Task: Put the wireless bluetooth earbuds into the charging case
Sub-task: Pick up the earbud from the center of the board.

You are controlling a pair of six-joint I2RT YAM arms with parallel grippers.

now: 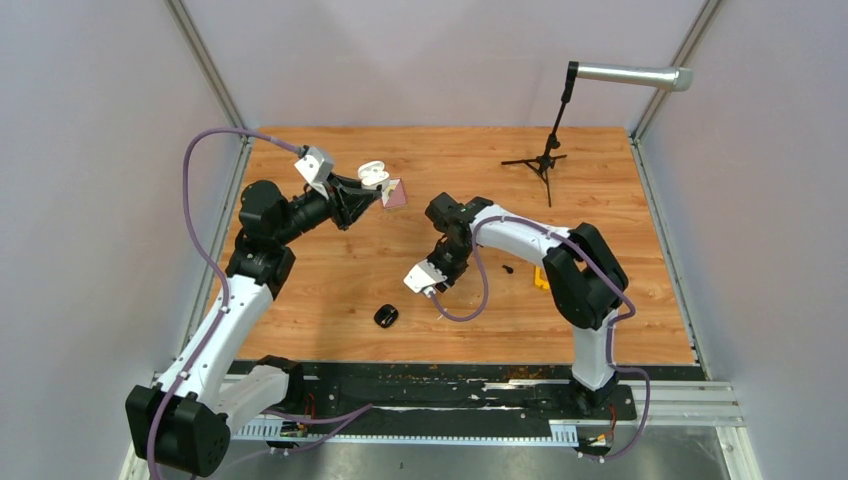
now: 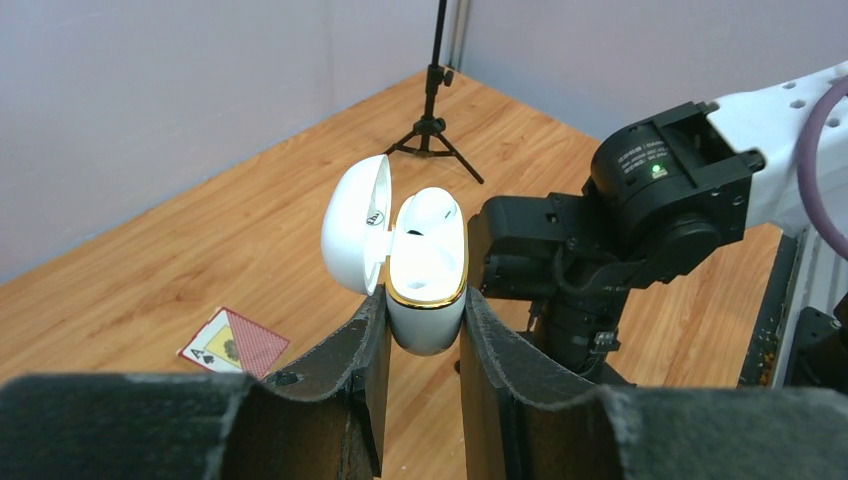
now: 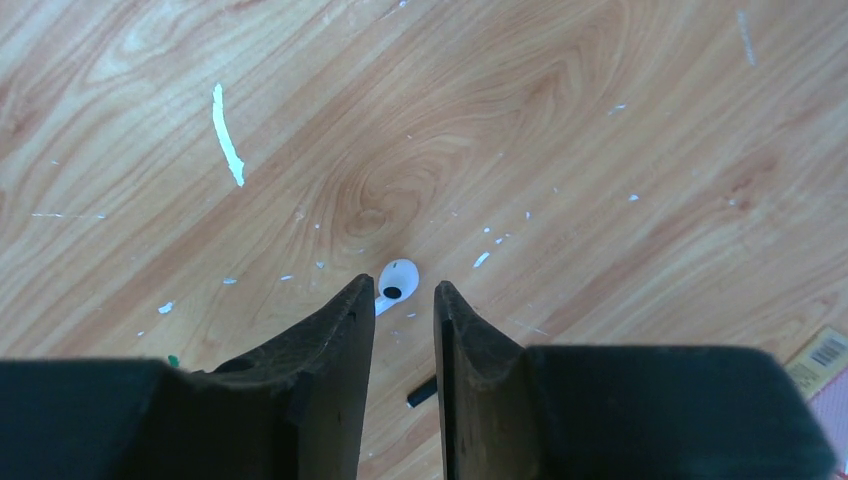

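Open case [image 2: 428, 300] pinched tight in left fingers [image 2: 372, 340], raised far left. Barely parted and empty, right fingers [image 3: 355, 320] straight above white earbud [image 3: 398, 278] on table [image 3: 600, 150]: head just past tips, stem slanting under one finger; nearer this arm.

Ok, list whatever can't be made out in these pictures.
1. Right wrist view: the white earbud's stem is hidden behind a finger.
2. Left wrist view: the charging case shows one earbud, but its rim hides the rest of the inside.
3. Top view: the dark speck and the black object are too small to identify.
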